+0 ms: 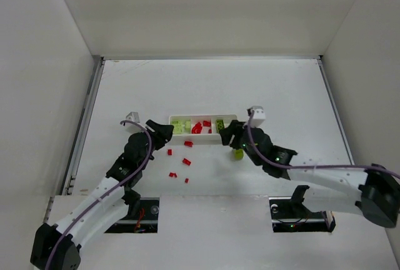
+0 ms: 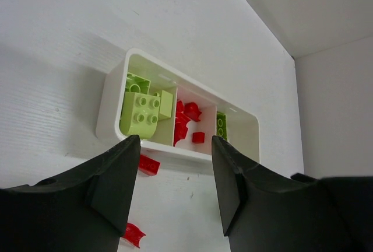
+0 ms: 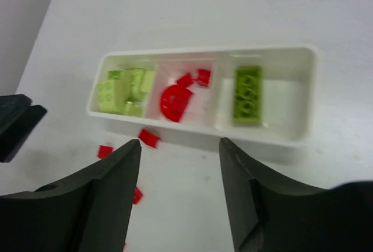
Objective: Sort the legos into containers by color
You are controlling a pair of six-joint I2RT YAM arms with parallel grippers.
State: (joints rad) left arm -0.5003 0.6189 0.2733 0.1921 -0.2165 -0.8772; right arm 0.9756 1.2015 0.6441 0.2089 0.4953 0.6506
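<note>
White tray (image 3: 262, 136) holds green bricks (image 3: 122, 91) at both ends, red bricks (image 3: 175, 101) between — left fingers (image 2: 111, 188) and right fingers (image 3: 111, 199) spread apart.

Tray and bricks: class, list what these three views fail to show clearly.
- Top view: bricks in the tray too small to count.
- Top view: yellow-green brick partly hidden under the right arm.
- Left wrist view: loose red brick partly behind a finger.
- Right wrist view: loose red bricks blurred.
</note>
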